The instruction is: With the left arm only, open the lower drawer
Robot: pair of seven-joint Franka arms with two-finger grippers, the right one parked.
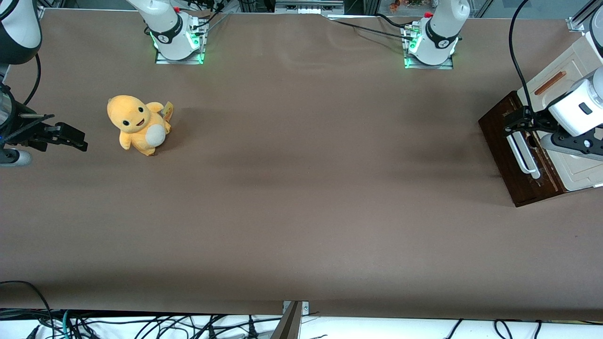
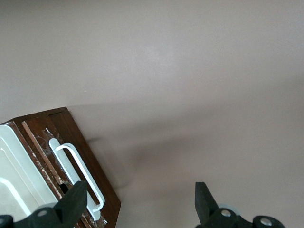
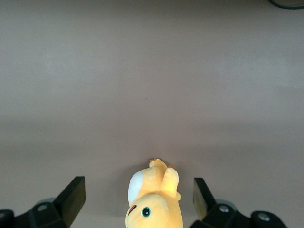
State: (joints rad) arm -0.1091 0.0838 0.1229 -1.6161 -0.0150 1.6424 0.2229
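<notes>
front view: lower drawer (image 1: 513,157) sits at the working arm's end of the table, dark front facing the table's middle, and looks shut or nearly so. its white bar handle (image 1: 523,153) runs along that front, one end nearer the camera. the left arm (image 1: 577,108) hangs over the cabinet, its gripper (image 1: 518,123) just above the handle's farther end.

left wrist view: fingers (image 2: 71,204) spread wide, holding nothing; one sits close over the handle (image 2: 78,175), the other over bare table (image 2: 190,71). my judgement: the handle lies off-centre, beside the gap rather than inside it.
</notes>
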